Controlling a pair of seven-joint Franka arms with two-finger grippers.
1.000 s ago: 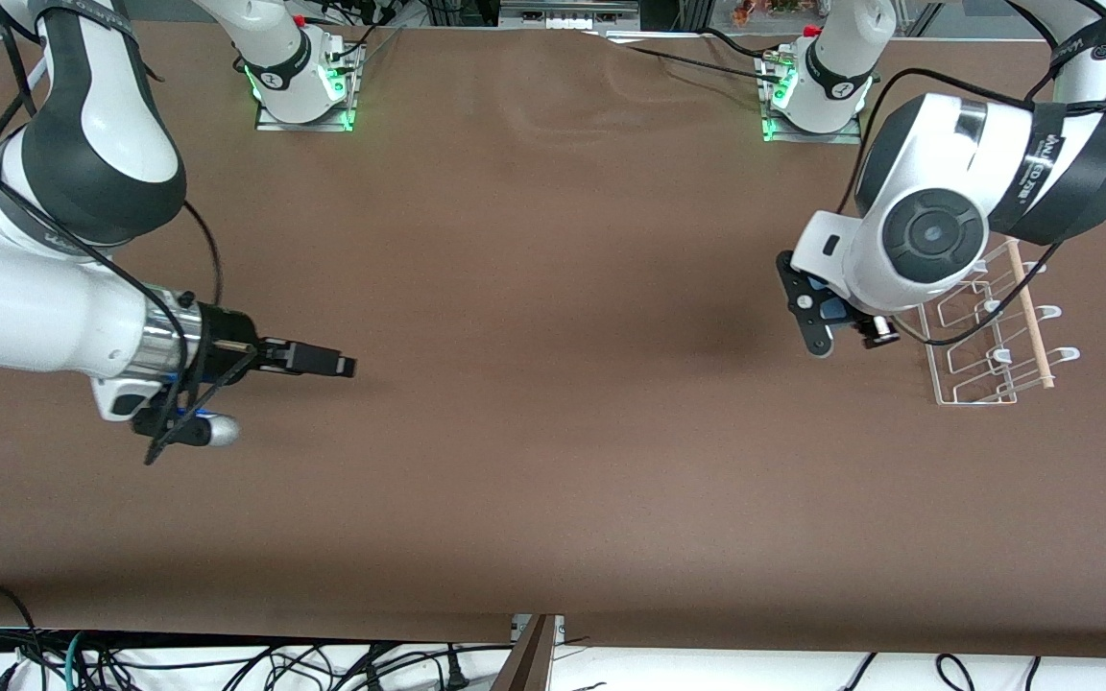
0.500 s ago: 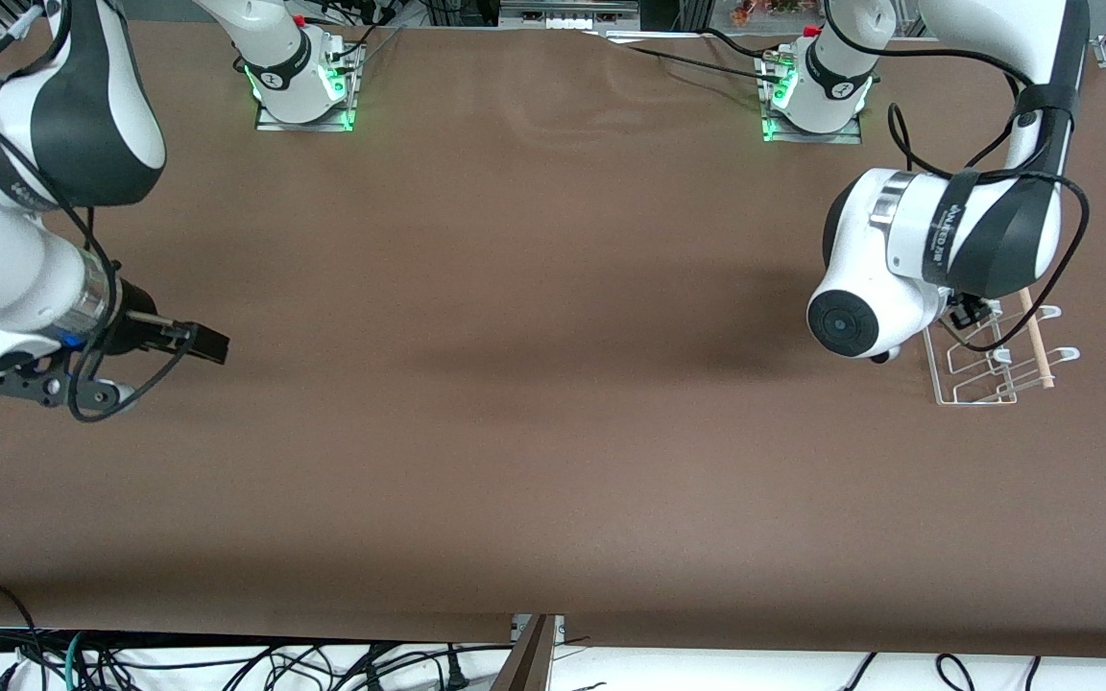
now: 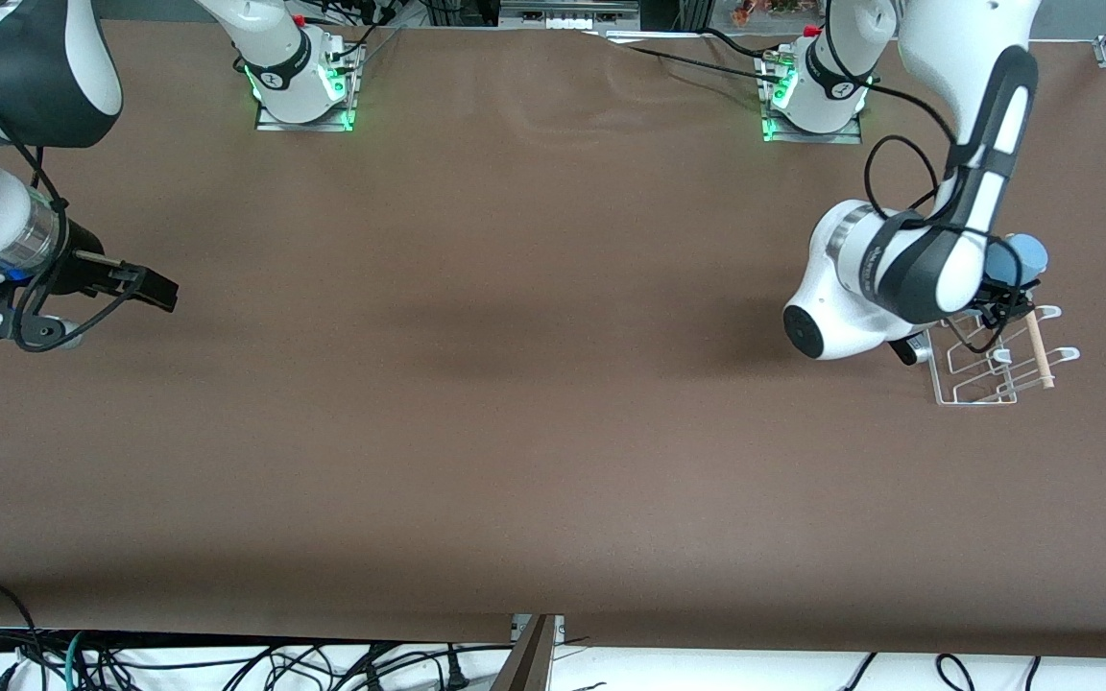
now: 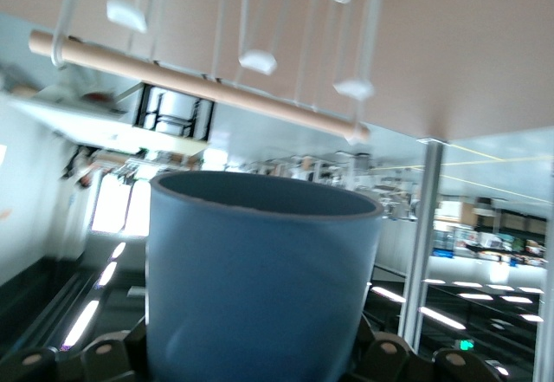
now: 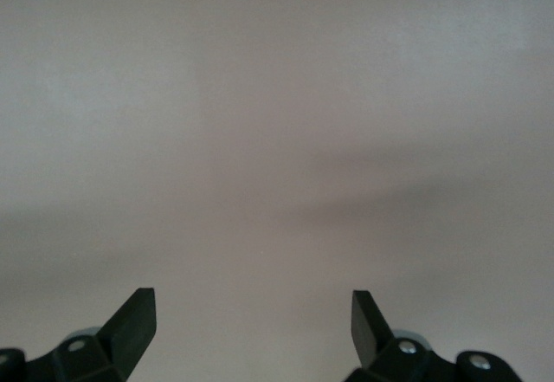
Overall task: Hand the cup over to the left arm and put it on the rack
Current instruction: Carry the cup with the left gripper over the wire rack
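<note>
The light-blue cup hangs in the air over the white wire rack, above the end of the rack that lies farther from the front camera. My left gripper is shut on the cup, mostly hidden under the arm's wrist. In the left wrist view the cup fills the space between the jaws with its open rim toward the rack's prongs and wooden dowel. My right gripper waits open and empty high over the table at the right arm's end; the right wrist view shows it over bare table.
The rack stands near the left arm's end of the table with its dowel on the side toward the table's edge. The left arm's wrist hangs beside the rack. Both arm bases sit along the table's edge farthest from the front camera.
The left arm has swung and turned its wrist, bringing the held cup over the rack. The right arm has drawn back toward its own end of the table, still open.
</note>
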